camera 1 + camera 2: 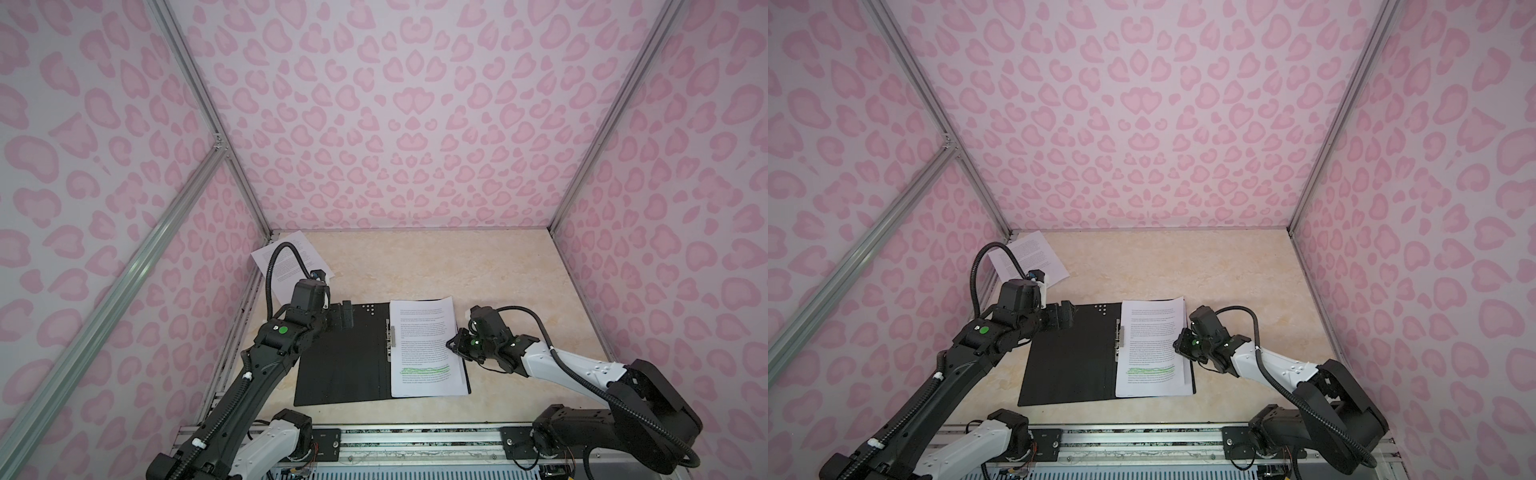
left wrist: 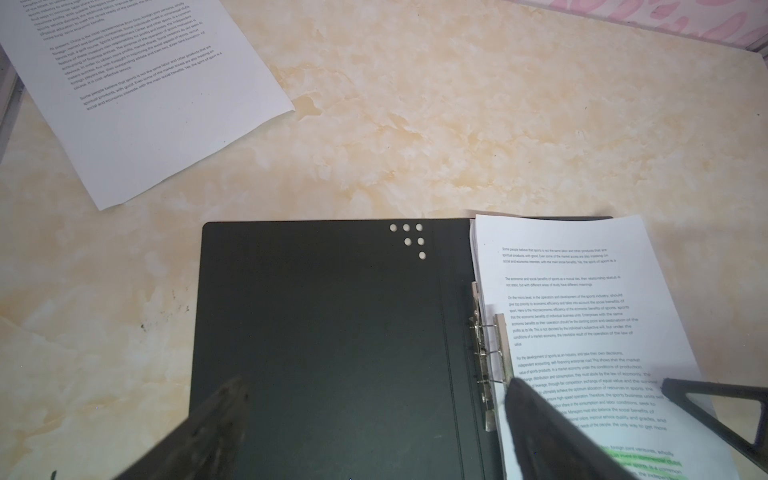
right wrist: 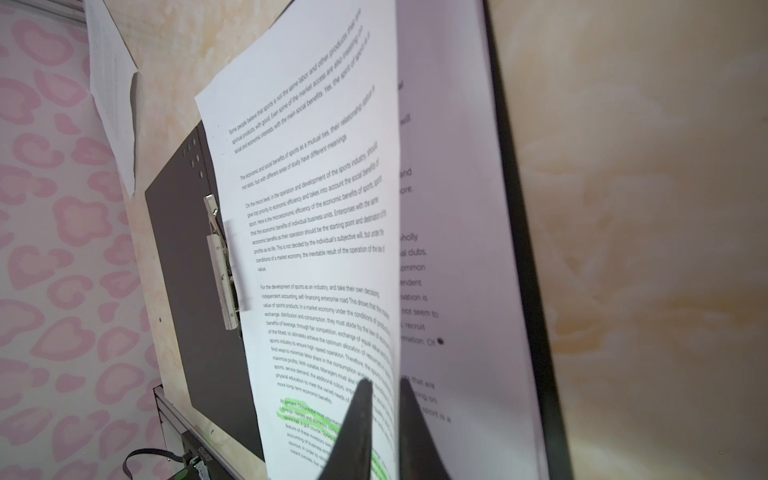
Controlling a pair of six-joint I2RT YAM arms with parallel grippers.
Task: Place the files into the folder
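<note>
Finding: the files (image 1: pixel 428 345) lie as a stack on the right half of the folder (image 1: pixel 340 365), which is spread open on the table (image 1: pixel 415 266) with its black inside up. The left half is bare. The metal clip (image 2: pixel 484 353) sits at the spine, at the stack's inner edge; I cannot tell whether it clamps the paper.

One loose sheet (image 1: pixel 291 257) lies outside the folder in the far left corner, its far end riding up against the wall.

Handling, as I judge it: single sheets are light, limp and easily creased. They slide on one another and cling flat to the table. The best hold is a free edge or a raised corner, such as the loose sheet's end at the wall.

The right end effector (image 3: pixel 382 386) is pinched closed on the outer long edge of the top sheet (image 3: pixel 316 232), near the green lines, and that edge is lifted off the page beneath. The left end effector (image 1: pixel 341 319) hangs spread wide and empty above the folder's bare left half.
</note>
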